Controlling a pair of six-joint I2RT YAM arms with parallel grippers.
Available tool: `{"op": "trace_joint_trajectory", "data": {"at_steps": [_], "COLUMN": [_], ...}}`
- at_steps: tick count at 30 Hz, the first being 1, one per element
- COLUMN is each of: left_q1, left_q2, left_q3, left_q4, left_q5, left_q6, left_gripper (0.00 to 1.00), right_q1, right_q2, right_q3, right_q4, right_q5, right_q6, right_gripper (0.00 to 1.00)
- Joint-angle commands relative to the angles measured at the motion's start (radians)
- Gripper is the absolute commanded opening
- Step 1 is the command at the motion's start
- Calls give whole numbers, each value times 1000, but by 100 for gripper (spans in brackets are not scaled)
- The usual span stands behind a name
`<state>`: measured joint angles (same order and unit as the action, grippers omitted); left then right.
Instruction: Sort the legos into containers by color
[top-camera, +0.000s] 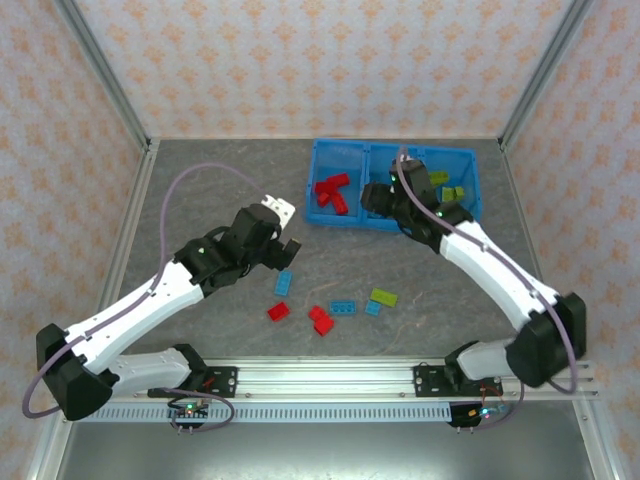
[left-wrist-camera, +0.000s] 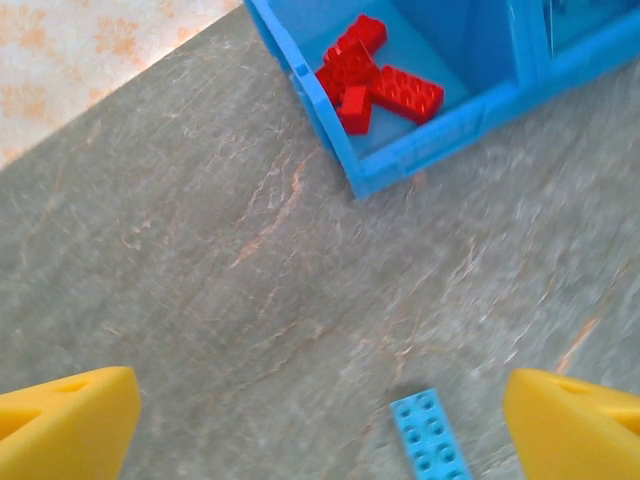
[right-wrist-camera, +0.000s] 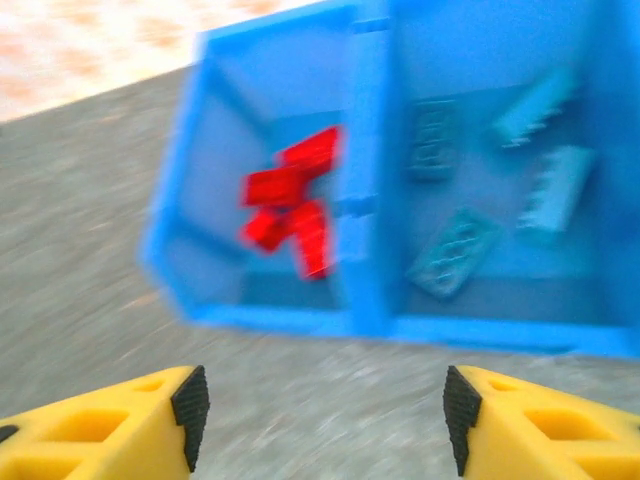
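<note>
The blue tray (top-camera: 311, 180) sits at the back of the table. Its left container holds red legos (top-camera: 332, 192), its right one green legos (top-camera: 450, 190). Loose bricks lie mid-table: a light blue one (top-camera: 284, 283), three red (top-camera: 278, 311) (top-camera: 321, 320), a lime green (top-camera: 383, 297). My left gripper (left-wrist-camera: 320, 430) is open over bare table, the light blue brick (left-wrist-camera: 430, 435) just inside its right finger (left-wrist-camera: 575, 425). My right gripper (right-wrist-camera: 325, 425) is open and holds nothing, in front of the tray's near wall (right-wrist-camera: 480, 335). Light blue legos (right-wrist-camera: 455, 250) lie in the middle container.
Two more light blue bricks (top-camera: 343, 306) (top-camera: 373, 308) lie near the green one. Metal frame posts and patterned walls enclose the table. My right arm (top-camera: 480, 255) reaches across to the tray's front. The aluminium rail (top-camera: 330, 375) runs along the near edge.
</note>
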<state>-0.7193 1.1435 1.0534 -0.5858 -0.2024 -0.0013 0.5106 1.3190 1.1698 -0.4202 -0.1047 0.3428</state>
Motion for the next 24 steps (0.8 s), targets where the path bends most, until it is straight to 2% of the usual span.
{"op": "trace_joint_trajectory", "data": {"at_steps": [1, 6, 8, 11, 16, 24], "left_q1": [12, 69, 73, 73, 73, 74], "left_q2": [20, 138, 211, 315, 437, 552], "left_q3": [-11, -26, -18, -21, -27, -121], "left_q4": [-10, -24, -33, -13, -18, 83], "left_q5": [43, 168, 202, 210, 151, 173], "left_q6": [-298, -415, -426, -447, -477, -526], "left_gripper": [91, 89, 88, 88, 83, 67], "right_q1": [25, 50, 80, 122, 129, 129], "right_q2": [-59, -92, -107, -125, -121, -78], "right_q3": [-37, -104, -137, -165, -179, -166], "right_q4": [-30, 0, 22, 12, -26, -48], "right_q5": [-148, -336, -346, -307, -285, -253], "right_q6": [-1, 100, 123, 120, 117, 114], "right_gripper": [71, 93, 100, 99, 99, 99]}}
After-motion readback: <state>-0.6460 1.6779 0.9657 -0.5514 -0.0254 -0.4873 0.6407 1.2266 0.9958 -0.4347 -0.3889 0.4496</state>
